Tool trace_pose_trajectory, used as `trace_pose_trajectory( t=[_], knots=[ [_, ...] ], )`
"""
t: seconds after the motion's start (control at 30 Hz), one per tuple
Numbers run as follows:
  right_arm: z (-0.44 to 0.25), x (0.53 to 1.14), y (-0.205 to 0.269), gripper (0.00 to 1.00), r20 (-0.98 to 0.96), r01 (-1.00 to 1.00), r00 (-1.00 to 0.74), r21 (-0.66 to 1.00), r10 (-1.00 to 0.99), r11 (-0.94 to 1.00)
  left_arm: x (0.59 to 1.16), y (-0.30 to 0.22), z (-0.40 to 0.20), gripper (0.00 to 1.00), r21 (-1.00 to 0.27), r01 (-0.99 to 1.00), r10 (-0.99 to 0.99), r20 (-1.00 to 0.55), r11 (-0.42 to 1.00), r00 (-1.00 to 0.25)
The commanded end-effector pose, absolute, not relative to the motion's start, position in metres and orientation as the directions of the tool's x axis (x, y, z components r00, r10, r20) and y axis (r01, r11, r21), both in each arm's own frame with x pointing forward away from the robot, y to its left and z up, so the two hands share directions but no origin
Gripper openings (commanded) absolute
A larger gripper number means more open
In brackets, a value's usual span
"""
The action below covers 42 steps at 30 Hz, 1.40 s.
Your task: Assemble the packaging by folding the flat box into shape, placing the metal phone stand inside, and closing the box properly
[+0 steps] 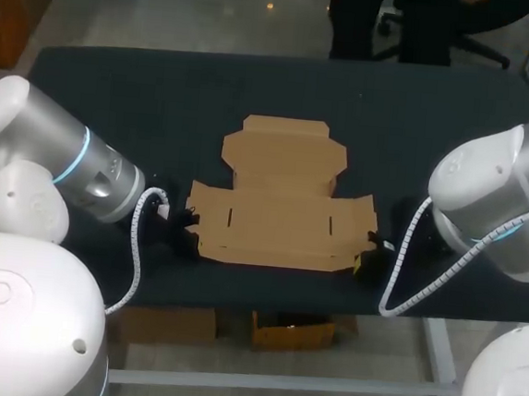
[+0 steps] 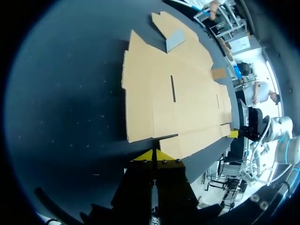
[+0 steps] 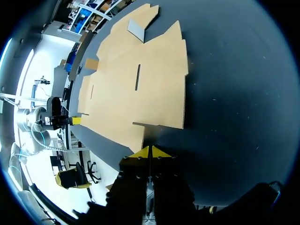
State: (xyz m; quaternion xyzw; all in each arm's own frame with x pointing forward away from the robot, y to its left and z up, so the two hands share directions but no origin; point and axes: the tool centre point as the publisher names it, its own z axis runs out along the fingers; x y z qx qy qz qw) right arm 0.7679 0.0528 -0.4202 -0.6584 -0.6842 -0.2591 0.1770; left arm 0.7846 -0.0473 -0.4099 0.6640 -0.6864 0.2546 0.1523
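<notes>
Fingers, left gripper (image 2: 154, 155): pressed together, the yellow tips meeting in a single point with no gap. Nothing is seen held between them.
Fingers, right gripper (image 3: 149, 151): closed tip to tip in the same way, and nothing is seen gripped.
Box (image 1: 282, 204): laid flat and unfolded on the black table (image 1: 116, 92), directly between the two pairs of fingers. Its wide panel spans from one pair to the other.
Box at the left fingers: the nearest corner of the cardboard is found just ahead of the tips, at a small notch in the edge. Whether it is touched cannot be told.
Box at the right fingers: the opposite corner is met the same way, just ahead of the tips at a matching notch. Contact cannot be told here either.
Slits: a narrow cut in the panel is seen further ahead of each pair of fingers.
Far flap: a narrower flap with angled corners is carried beyond the wide panel, to the side of both pairs of fingers and well apart from them.
Left arm (image 1: 73, 163): brought in low over the table, with a white coiled cable (image 1: 135, 242) hung behind the fingers.
Right arm (image 1: 492, 195): brought in low from the opposite side.
</notes>
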Motion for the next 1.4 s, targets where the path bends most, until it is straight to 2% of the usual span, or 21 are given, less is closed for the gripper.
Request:
trace_pose_trajectory(
  t=[0.03, 1.4],
  knots=[
    [-0.4191, 0.7679, 0.0519, 0.0, 0.588, 0.993, -0.072, 0.121, 0.806, 0.0, 0.7822, -0.05, -0.4095, 0.0, -0.153, -0.988, -0.84, 0.538, -0.015, -0.07],
    [-0.4159, 0.7745, 0.0573, 0.0, 0.592, 0.992, -0.084, 0.125, 0.801, 0.012, 0.7896, -0.0541, -0.4055, 0.0, -0.125, -0.992, -0.816, 0.576, -0.018, -0.058]
  ],
)
